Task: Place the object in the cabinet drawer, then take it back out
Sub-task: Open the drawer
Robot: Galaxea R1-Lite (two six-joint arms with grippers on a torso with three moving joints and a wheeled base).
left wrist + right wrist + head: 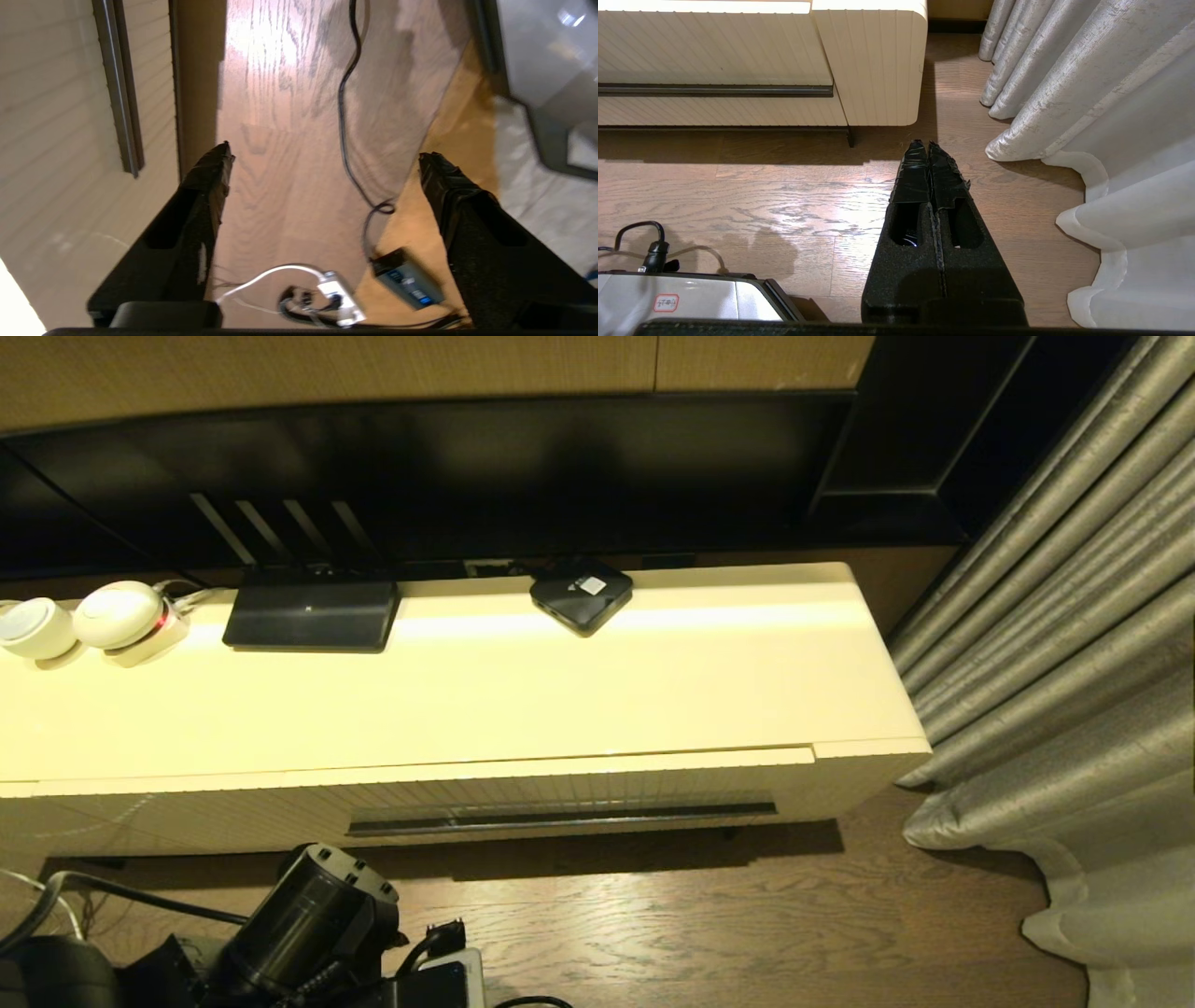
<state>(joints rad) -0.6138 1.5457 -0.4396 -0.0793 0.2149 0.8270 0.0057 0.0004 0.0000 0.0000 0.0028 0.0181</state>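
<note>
All three views show the shut cabinet drawer (pixel 560 793). The left tool (pixel 322 161) hangs spread and empty over the floor (pixel 289 140). The right tool (pixel 929 147) is closed, parked low.

Home living room: cream cabinet (pixel 560 709), curtains (pixel 1074 663), wood floor (pixel 700 915).

Warm, yellowish light falls from above the glossy cream cabinet top (pixel 579 691), leaving a bright band of glare along its back. The wall recess behind sits almost black. A soft shadow lies on the brown wooden floor (pixel 709 915) under the cabinet. The left wrist view is smeared with motion blur; floorboards gleam there.
</note>
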